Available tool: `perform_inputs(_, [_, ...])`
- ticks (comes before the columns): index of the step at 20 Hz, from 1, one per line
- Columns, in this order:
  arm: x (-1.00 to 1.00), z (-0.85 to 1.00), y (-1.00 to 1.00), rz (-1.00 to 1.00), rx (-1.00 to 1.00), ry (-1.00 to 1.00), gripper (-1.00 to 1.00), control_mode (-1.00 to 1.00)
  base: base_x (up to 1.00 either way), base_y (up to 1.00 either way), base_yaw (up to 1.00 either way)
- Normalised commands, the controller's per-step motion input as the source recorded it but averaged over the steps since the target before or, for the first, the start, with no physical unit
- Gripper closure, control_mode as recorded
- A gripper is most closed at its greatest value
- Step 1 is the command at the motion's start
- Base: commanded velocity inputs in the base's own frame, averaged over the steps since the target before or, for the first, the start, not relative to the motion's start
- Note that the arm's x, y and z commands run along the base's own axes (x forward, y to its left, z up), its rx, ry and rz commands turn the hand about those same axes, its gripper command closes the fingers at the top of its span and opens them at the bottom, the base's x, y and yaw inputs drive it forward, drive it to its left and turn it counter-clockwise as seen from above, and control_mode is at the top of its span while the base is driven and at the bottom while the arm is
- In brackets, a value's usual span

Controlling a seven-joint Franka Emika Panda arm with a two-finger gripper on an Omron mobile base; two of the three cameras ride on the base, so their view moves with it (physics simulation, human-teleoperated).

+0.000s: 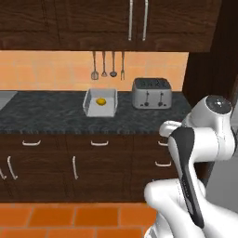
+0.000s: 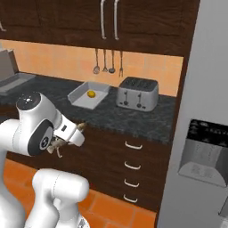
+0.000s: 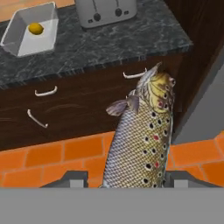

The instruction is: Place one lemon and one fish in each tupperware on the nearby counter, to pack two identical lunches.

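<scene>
Fish in hand, first lunch half packed.
Your tool is clamped on a fish, held off the counter above the floor. One tupperware holds a lemon, fish still wanted. The second tupperware and remaining items are out of frame; the fish's tail is cut off.

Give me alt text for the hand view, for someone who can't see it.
A spotted fish is held lengthwise in the gripper, head pointing away toward dark wood drawers. Beyond it, on the dark stone counter, a grey tupperware holds one lemon, next to a silver toaster. Orange floor tiles lie below.
</scene>
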Motion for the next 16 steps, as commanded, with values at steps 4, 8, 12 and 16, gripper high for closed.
perform_inputs(4, [0.00, 0.00, 0.00, 0.00, 0.00, 0.00, 1.00, 1.00, 1.00, 0.99, 0.00])
perform_inputs(8, [0.00, 0.00, 0.00, 0.00, 0.00, 0.00, 1.00, 1.00, 1.00, 0.70, -0.01])
perform_inputs(12, [0.00, 0.00, 0.00, 0.00, 0.00, 0.00, 1.00, 1.00, 0.97, 0.22, -0.06])
perform_inputs(16, [0.00, 0.00, 0.00, 0.00, 0.00, 0.00, 1.00, 1.00, 0.77, 0.00, -0.12])
